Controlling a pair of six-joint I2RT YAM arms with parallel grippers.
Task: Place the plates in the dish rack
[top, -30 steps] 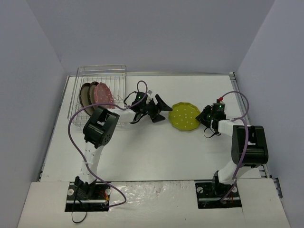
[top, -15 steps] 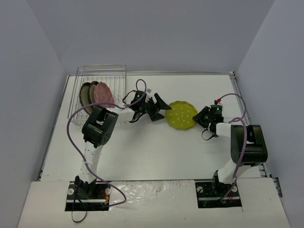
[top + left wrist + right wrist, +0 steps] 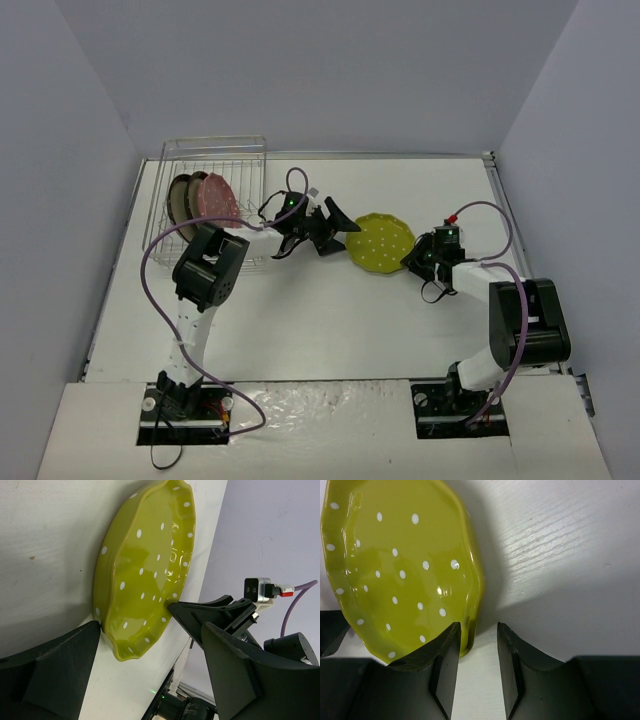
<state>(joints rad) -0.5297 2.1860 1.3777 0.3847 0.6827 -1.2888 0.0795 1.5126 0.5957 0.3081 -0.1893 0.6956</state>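
Yellow-green plate: scalloped, glossy, white-dotted; seen flat on the worktop between both claws.
Left claw: spread wide, nothing held; plate rim just ahead.
Right claw: narrowly parted, plate rim between; one finger touches the rim.
Dish rack: silver wire, far left; pink plate and dark-rimmed plates are stood inside.

the table is a flat white surface. the dish rack stands on it at the far left corner. the yellow-green plate sits right of centre, flat on the surface, well apart from the rack. the left arm base and right arm base are bolted at the near edge.
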